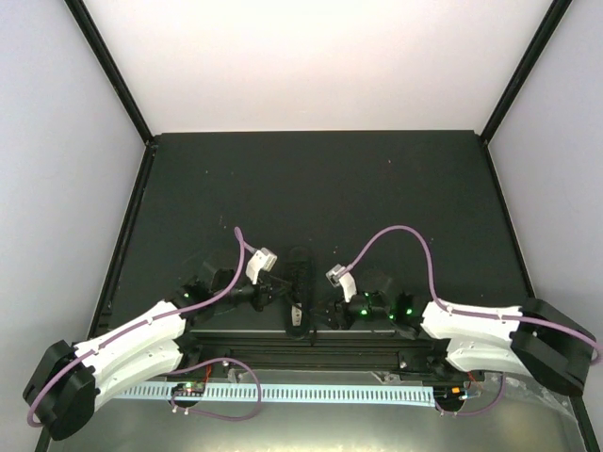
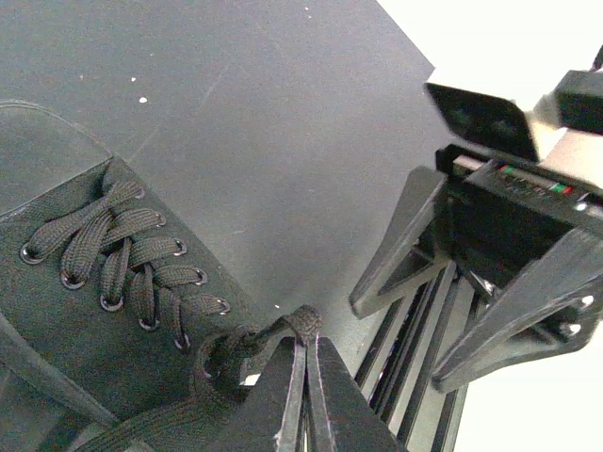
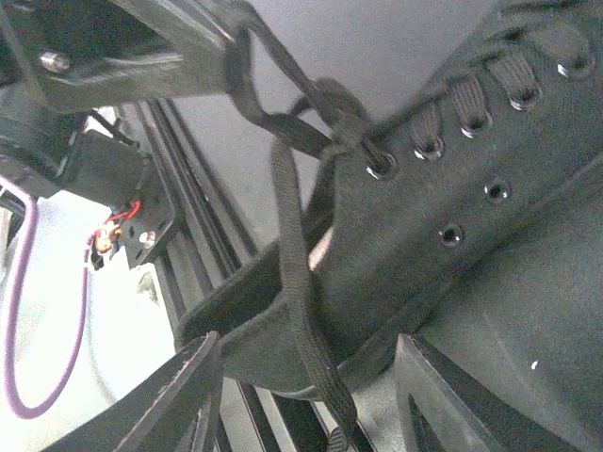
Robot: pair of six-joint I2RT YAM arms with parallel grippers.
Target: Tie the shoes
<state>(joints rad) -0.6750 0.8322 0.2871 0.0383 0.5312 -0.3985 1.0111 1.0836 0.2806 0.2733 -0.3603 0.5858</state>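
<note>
The black shoe point(image 1: 299, 282) lies in the middle near the table's front edge, with its pale patch toward me. In the left wrist view my left gripper point(image 2: 307, 341) is shut on a loop of black lace point(image 2: 309, 322) pulled out from the top eyelets of the shoe point(image 2: 85, 320). From above, my left gripper point(image 1: 274, 290) sits against the shoe's left side and my right gripper point(image 1: 323, 309) against its right. My right gripper point(image 3: 308, 350) is open beside the shoe point(image 3: 471, 179). A loose lace strand point(image 3: 294, 282) hangs between its fingers, touching neither.
Black slotted rails point(image 1: 311, 347) run along the table's front edge just behind the shoe's heel. A pale cable tray point(image 1: 311, 392) lies nearer me. Purple cables point(image 1: 405, 235) arch over both wrists. Dark matte table point(image 1: 320, 188) extends to the white back wall.
</note>
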